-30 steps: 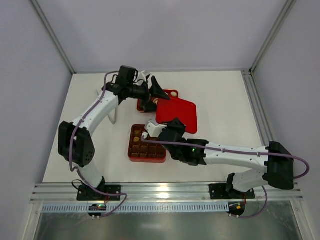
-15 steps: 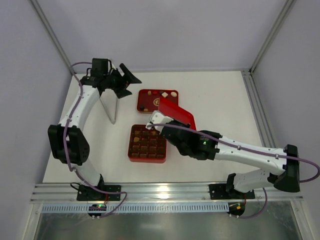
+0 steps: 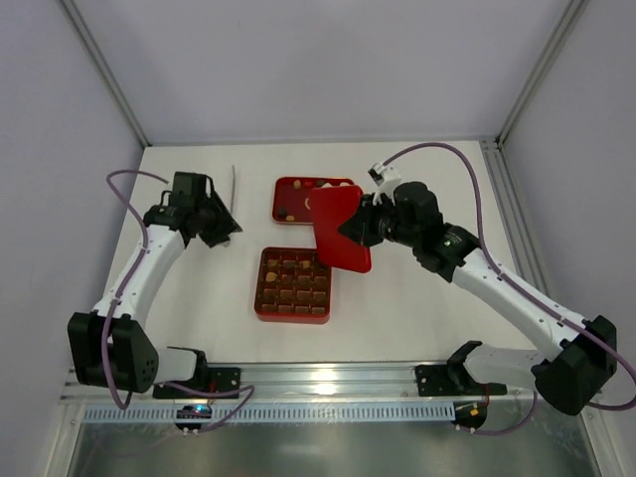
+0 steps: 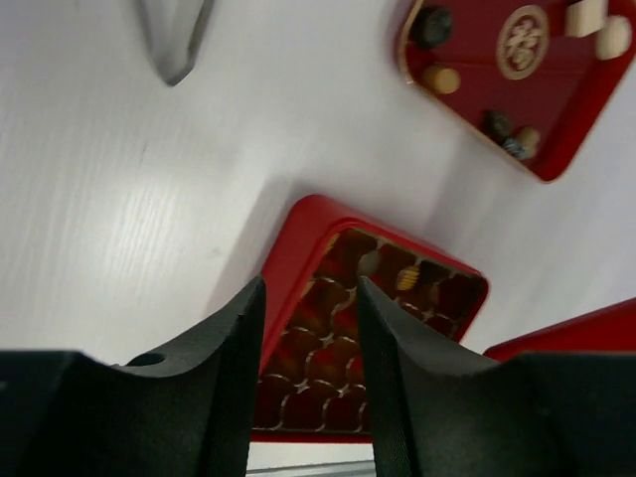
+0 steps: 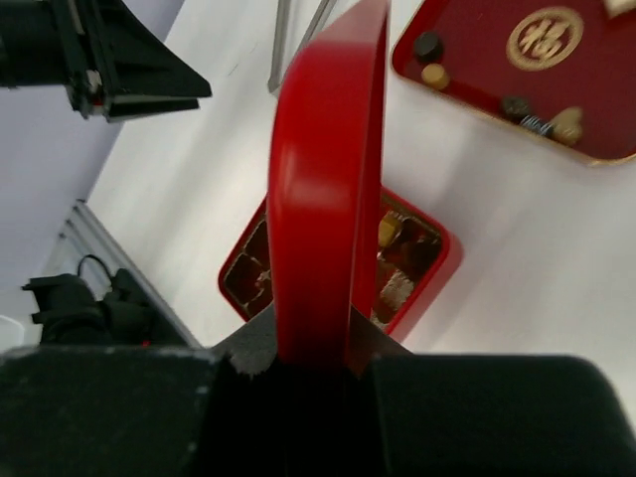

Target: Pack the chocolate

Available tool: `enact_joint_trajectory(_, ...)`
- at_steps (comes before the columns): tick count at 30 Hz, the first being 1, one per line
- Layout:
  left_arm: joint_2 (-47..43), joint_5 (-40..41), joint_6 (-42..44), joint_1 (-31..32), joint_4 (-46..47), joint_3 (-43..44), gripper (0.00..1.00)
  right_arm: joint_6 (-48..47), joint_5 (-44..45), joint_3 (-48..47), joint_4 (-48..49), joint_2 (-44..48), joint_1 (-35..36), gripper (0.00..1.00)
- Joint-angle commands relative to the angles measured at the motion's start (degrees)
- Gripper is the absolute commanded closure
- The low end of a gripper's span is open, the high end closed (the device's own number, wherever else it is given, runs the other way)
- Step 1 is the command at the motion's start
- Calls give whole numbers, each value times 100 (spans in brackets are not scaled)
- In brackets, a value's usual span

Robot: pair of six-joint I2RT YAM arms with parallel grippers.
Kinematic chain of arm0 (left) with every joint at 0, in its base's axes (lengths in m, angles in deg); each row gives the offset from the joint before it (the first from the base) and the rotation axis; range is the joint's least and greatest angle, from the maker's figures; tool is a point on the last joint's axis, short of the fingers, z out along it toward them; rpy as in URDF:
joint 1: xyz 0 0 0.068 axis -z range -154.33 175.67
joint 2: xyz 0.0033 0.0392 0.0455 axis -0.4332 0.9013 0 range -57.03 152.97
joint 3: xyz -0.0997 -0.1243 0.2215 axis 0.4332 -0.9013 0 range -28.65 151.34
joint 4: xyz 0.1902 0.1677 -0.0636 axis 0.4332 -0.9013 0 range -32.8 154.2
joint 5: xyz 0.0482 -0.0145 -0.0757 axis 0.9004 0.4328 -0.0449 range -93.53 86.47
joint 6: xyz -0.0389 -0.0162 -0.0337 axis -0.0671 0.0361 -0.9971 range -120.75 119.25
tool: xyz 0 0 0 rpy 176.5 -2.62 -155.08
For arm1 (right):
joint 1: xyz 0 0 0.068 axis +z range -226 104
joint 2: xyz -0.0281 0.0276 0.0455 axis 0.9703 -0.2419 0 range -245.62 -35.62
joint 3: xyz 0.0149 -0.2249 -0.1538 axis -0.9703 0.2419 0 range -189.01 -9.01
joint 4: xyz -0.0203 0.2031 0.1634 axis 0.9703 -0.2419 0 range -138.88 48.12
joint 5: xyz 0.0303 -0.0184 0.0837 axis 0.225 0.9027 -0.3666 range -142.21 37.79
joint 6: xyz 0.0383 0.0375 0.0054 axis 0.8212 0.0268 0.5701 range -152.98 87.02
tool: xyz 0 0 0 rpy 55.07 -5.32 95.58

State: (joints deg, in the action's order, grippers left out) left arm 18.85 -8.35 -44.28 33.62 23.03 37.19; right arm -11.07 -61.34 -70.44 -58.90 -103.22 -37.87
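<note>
Loose chocolate [image 3: 291, 211] [image 4: 433, 25] [image 5: 429, 47] lies in a shallow red tray [image 3: 298, 185] with a gold emblem. More pieces fill several cells of the square red box [image 3: 266, 308] [image 4: 288, 258] [image 5: 444, 266]. My right gripper [image 3: 355, 226] [image 5: 318, 338] is shut on the flat red lid [image 3: 336, 231] [image 5: 323, 169], which hangs on edge above the box's far right corner. Left of the box, my left gripper [image 3: 221, 227] [image 4: 308, 288] hovers with its jaws apart and nothing between them.
Metal tongs [image 3: 233, 184] [image 4: 174, 40] lie on the white table behind my left gripper. An aluminium rail [image 3: 328, 378] runs along the near edge, and grey walls close in the back and both sides.
My left arm swung away from the tray to the left, and its jaws narrowed. My right gripper turned the lid almost on the spot.
</note>
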Motion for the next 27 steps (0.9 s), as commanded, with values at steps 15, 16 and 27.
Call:
enact_joint_trajectory(15,-645,104,-867,181,1154,-2769,91,4277,-2128,2617,5970,-772,-526,96)
enact_joint_trajectory(16,-618,104,-964,251,1224,-2813,91,4365,-2128,2679,6130,-834,-526,96)
enact_joint_trajectory(27,-337,333,-1659,1156,1805,-2972,92,5025,-2401,3128,7616,-1766,-543,96)
